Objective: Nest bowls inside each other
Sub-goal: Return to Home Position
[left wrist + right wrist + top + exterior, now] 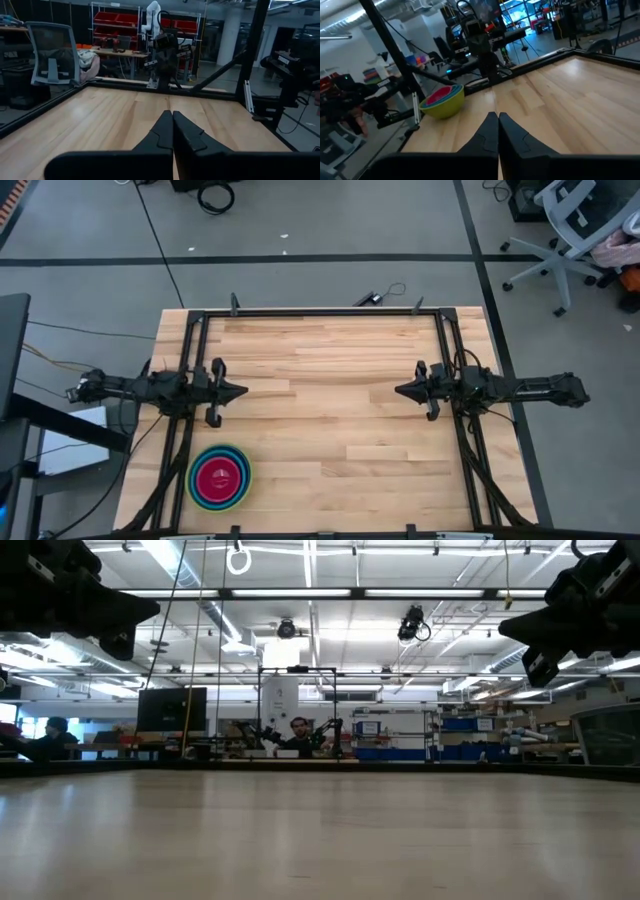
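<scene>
The bowls (220,477) stand as one nested stack near the table's front left corner: lime green outermost, blue rings inside, magenta-pink in the middle. The right wrist view shows the stack (443,101) from the side, resting on its base. My left gripper (243,391) hangs shut above the table's left side, pointing level toward the right. My right gripper (398,390) hangs shut above the right side, pointing level toward the left. In each wrist view the fingertips meet, left (172,114) and right (497,116). Neither gripper is near the bowls.
A black frame (320,313) runs along the table's far edge and down both sides. The wide wooden middle (320,430) lies between the two grippers. Beyond the table are an office chair (575,225), cables and, in the low view, a person (298,735) at a desk.
</scene>
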